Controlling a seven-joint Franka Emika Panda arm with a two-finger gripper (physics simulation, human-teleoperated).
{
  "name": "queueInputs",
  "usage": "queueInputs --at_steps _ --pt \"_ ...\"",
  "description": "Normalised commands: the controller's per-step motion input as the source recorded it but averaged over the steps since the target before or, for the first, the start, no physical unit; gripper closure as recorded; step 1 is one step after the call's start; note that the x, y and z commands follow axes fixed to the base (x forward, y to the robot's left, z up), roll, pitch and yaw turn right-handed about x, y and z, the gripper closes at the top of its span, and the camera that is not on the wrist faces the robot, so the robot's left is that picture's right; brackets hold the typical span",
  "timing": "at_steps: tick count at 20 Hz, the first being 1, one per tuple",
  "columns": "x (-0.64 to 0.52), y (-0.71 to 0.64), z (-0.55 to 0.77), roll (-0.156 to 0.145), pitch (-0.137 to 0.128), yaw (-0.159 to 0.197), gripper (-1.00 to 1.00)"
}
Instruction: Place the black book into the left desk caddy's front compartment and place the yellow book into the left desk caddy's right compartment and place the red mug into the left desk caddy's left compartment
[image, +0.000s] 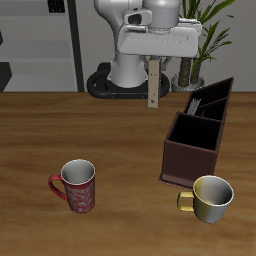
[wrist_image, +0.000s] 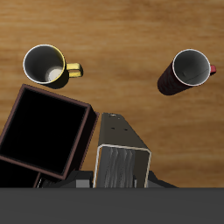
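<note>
My gripper (image: 153, 66) is shut on the yellow book (image: 153, 88), a pale grey-tan slab hanging upright above the table behind the middle; the wrist view shows its ridged edge (wrist_image: 122, 162). The left desk caddy (image: 188, 162), dark brown with black inner walls, stands beside and below it. Its large square compartment (wrist_image: 44, 127) looks empty. A thin pale-edged slab (image: 194, 104), apparently the black book, leans in a narrow section farther back. The red mug (image: 78, 185) stands upright near the table's front edge, and it also shows in the wrist view (wrist_image: 189, 70).
A shiny yellow-gold mug (image: 211, 197) stands just in front of the caddy, close to its wall, and shows in the wrist view (wrist_image: 45, 65). The robot base (image: 125, 70) and a potted plant (image: 205, 30) are at the table's back.
</note>
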Motion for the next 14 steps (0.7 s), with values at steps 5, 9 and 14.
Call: queueInputs --at_steps 5,9,14 --pt "0.16 0.44 0.03 0.040 0.011 0.013 1.00" --pt "0.15 0.43 0.00 0.045 0.025 -0.002 1.00" --pt "0.03 0.25 0.02 0.030 0.011 -0.017 1.00"
